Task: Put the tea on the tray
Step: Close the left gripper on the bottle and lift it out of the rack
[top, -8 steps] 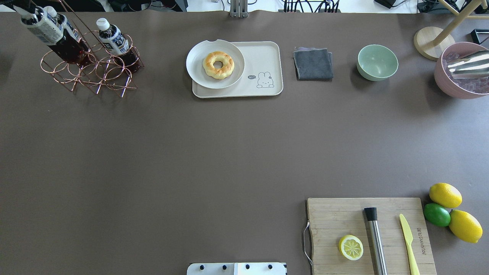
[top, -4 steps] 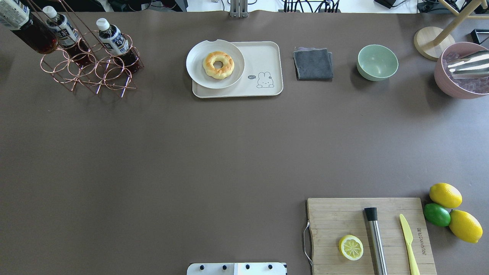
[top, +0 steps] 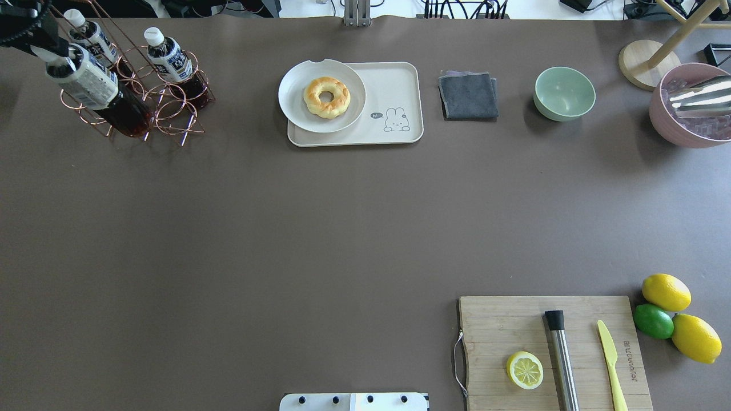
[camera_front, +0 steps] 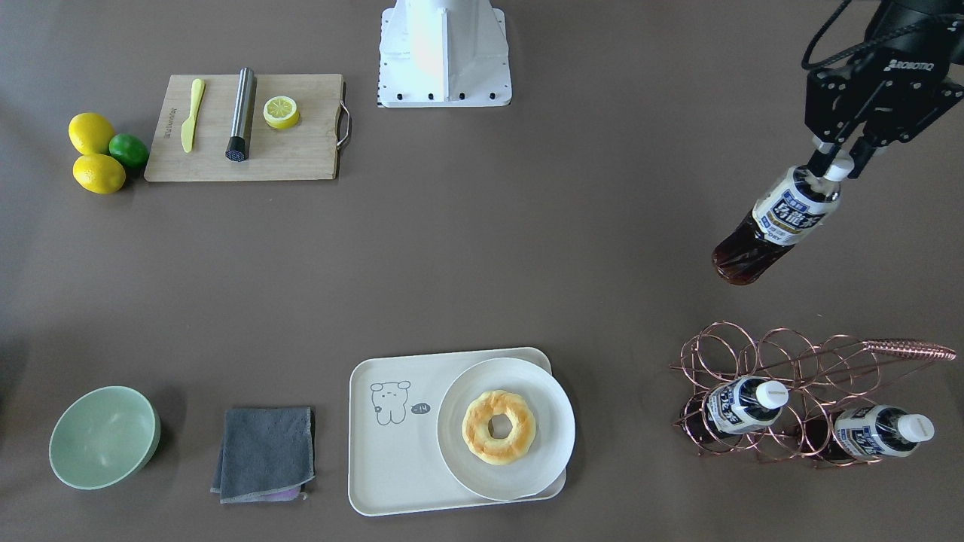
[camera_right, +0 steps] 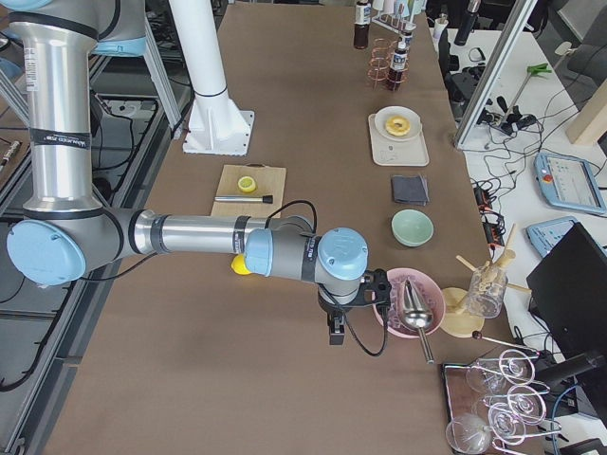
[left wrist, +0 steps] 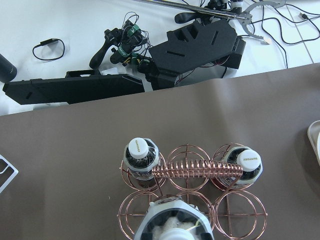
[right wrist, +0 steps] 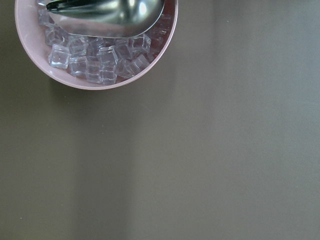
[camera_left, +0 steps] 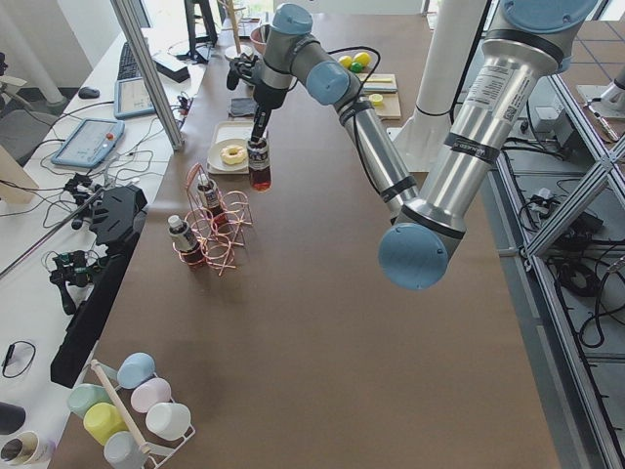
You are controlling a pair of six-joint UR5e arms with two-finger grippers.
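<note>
My left gripper (camera_front: 834, 167) is shut on the white cap of a tea bottle (camera_front: 779, 218) and holds it tilted in the air, beside the copper wire rack (camera_front: 791, 361). In the overhead view the gripper (top: 48, 52) and held bottle (top: 94, 88) overlap the rack (top: 171, 120) at far left. Two more tea bottles (camera_front: 742, 406) (camera_front: 877, 435) lie in the rack. The cream tray (top: 400, 85) with the printed bear sits at the far middle and carries a white plate (top: 297, 111) with a doughnut. My right gripper (camera_right: 334, 332) shows only in the exterior right view; I cannot tell its state.
A grey cloth (top: 468, 95), a green bowl (top: 564, 93) and a pink bowl of ice with a scoop (top: 691, 105) stand right of the tray. A cutting board (top: 497, 331) with a lemon half, a metal muddler and a knife lies at the near right, next to lemons and a lime (top: 654, 321).
The held bottle has swung from the view's top left corner to the right and toward the robot. The left gripper's fingers now show at the view's edge. Nothing else moved.
</note>
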